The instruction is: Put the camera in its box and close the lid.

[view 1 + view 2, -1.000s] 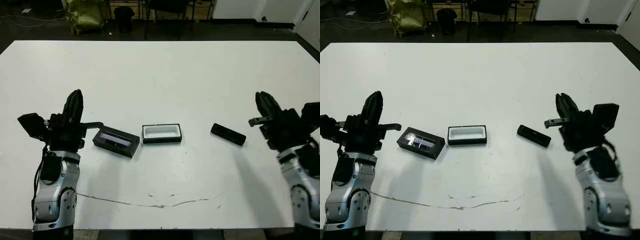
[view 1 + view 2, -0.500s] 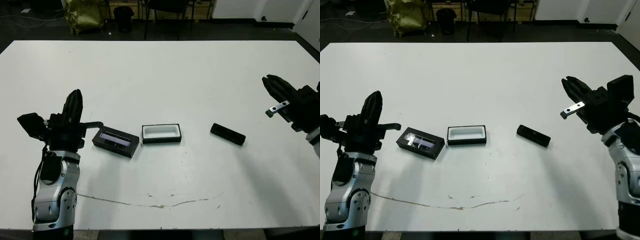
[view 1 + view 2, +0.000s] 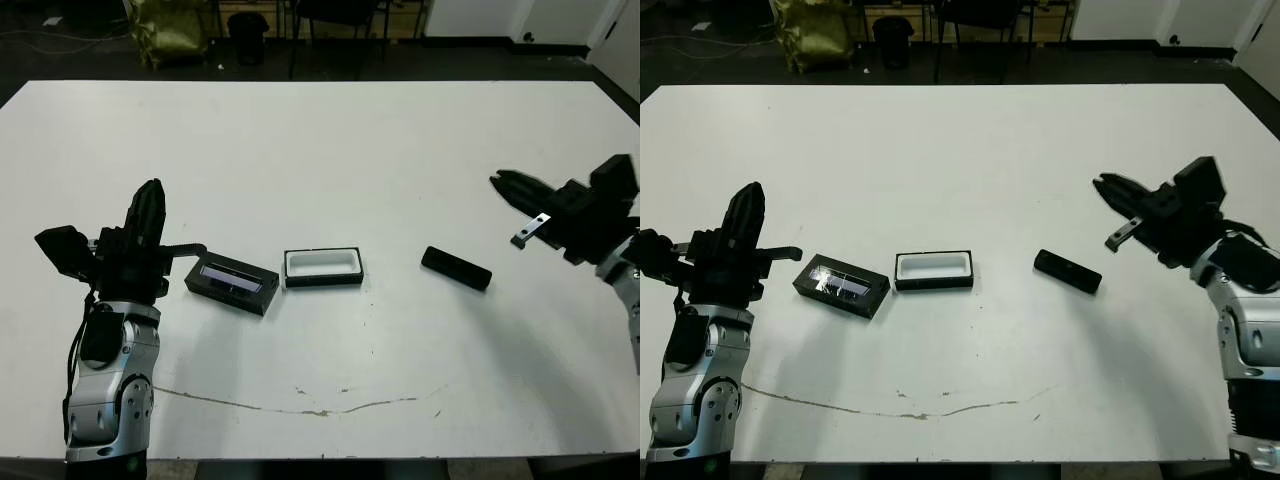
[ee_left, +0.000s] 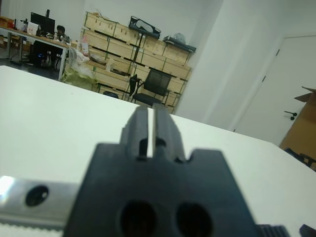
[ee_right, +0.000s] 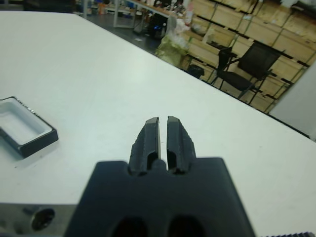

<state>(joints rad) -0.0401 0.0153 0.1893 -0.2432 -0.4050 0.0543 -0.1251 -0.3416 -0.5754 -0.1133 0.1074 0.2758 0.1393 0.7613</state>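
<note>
**A:** Where do the three pieces sit on the desk (image 3: 320,140)?

**B:** In a row running left to right, nearer the front edge than the far one. The lid (image 3: 232,286) lies flat at the left, window strip up, turned a little askew. The box (image 3: 323,267) is just beside it, at mid-width, open with its white lining showing and nothing inside. The camera (image 3: 456,269) lies to the right of the box, apart from it, angled across the surface.

**A:** And the grippers?

**B:** The left gripper (image 3: 150,205) stands near the left edge, close to the lid's left end, fingers pointing up and pressed together with only a thin slit between them in its wrist view, holding nothing. The right gripper (image 3: 1110,190) hangs above the desk near the right edge, pointing in towards the middle, beyond the camera and not touching it. Its fingers (image 5: 149,139) are also drawn nearly together, empty.

**A:** Room to move?

**B:** The whole far half of the desk is bare white. A wide bare band separates the camera from the right edge. A thin brown mark (image 3: 300,405) runs along near the front edge.
</note>
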